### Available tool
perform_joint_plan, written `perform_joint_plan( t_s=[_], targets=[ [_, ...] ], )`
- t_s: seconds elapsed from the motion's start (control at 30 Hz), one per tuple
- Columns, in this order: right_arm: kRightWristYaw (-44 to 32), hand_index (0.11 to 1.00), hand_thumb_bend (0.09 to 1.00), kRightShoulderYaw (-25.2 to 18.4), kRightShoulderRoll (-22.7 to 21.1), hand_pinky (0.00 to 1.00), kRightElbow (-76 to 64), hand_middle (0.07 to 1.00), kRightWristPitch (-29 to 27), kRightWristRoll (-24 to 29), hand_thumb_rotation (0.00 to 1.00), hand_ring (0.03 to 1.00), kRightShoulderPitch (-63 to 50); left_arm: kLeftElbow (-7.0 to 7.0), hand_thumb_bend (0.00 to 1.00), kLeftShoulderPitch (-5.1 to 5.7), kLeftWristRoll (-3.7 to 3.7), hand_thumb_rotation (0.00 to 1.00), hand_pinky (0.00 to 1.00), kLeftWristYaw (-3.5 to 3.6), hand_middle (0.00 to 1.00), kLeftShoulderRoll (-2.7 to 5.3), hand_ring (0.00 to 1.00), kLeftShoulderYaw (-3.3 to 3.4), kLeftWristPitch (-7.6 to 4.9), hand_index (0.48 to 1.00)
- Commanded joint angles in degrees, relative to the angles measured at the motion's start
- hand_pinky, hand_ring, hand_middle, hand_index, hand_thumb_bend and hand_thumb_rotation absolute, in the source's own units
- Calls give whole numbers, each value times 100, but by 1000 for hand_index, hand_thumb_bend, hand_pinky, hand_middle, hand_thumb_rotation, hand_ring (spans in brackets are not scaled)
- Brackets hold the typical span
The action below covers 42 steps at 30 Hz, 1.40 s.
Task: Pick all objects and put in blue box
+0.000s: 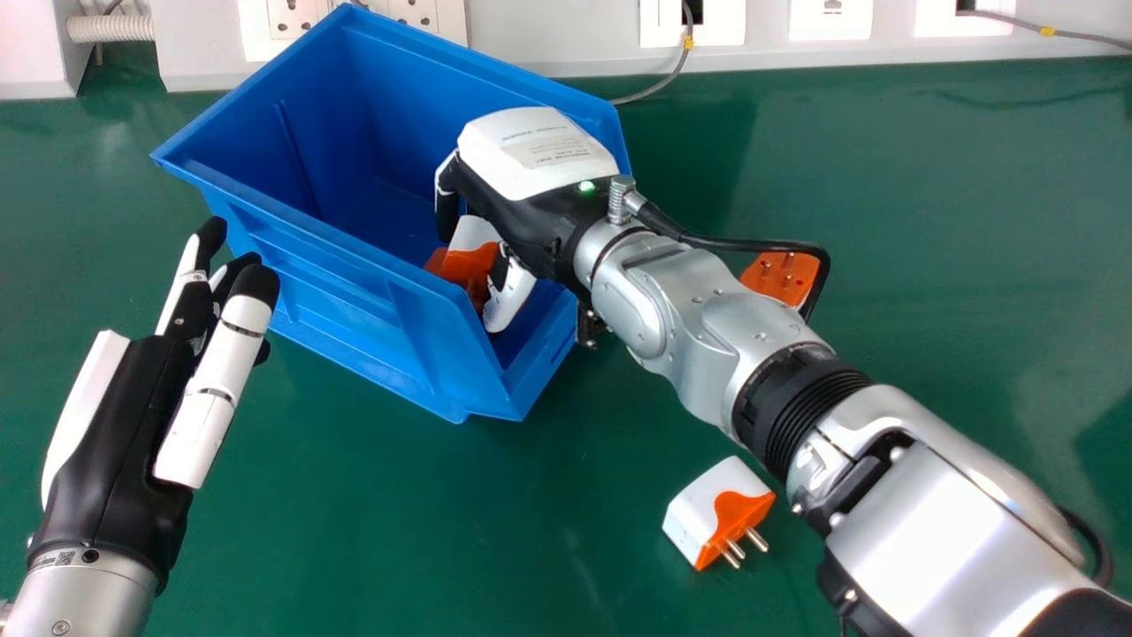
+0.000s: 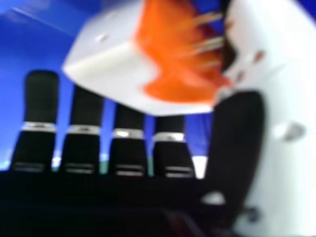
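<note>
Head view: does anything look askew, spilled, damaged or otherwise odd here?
Only mildly: the blue box stands askew to the white socket panel, and the farther orange plug adapter lies pins up, unlike the nearer white-and-orange adapter. No spill or damage is visible.

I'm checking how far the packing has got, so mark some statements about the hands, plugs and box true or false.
1. The left hand is outside the box. True.
2. Every plug is in the box. False: one plug lies on the table nearer the robot, and another plug beyond the right arm.
3. The right hand is at the box, with a white and orange plug by its thumb. True.
4. The left hand is clenched. False: its fingers are extended.
5. The box's open side faces up. True.
</note>
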<state>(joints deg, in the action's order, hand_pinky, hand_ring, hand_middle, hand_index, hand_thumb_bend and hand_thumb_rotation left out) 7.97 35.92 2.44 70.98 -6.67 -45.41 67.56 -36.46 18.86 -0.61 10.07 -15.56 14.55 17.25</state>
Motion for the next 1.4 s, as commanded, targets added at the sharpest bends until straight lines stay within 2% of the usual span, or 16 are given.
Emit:
perform_joint_plan(
  t_s=[0.0,0.1,0.27,0.33,0.47,0.87,1.0,1.2,1.37],
  targets=[
    [86,794,486,51,-11,670,-127,864,48,-51,0,819,306,-67,467,2,-35,1000,876,23,963,-20,952,43,-65,1000],
    [63,852,506,89,-31,721,-159,923,72,-62,0,882,285,-62,466,4,-33,1000,874,22,962,-21,952,48,-68,1000],
    [75,902,544,137,-64,764,-215,970,96,-73,0,933,250,-61,468,10,-22,1000,872,22,961,-21,951,40,-75,1000],
    [98,910,552,146,-90,773,-236,978,92,-78,0,943,238,-65,469,5,-12,1000,872,20,961,-25,950,32,-67,1000],
    [166,921,570,163,-101,784,-218,990,112,-93,0,956,242,18,470,-34,-16,1000,872,32,961,-46,951,50,-101,1000],
    [161,933,568,113,-172,816,-335,995,217,-52,0,968,226,43,472,-80,42,1000,869,10,956,-39,949,-10,-108,1000],
    [135,933,561,94,-264,818,-481,996,184,-43,0,969,236,11,472,-94,75,1000,868,15,956,-54,949,-44,-63,1000],
    [59,929,554,65,-582,817,-998,994,-1,-42,0,965,162,59,485,-157,120,1000,868,22,961,-74,949,-99,-60,1000],
    [-143,917,567,-97,-1038,815,-1972,987,-108,44,0,958,-219,128,473,-292,161,1000,862,7,959,-121,946,-168,-11,1000]
  ],
)
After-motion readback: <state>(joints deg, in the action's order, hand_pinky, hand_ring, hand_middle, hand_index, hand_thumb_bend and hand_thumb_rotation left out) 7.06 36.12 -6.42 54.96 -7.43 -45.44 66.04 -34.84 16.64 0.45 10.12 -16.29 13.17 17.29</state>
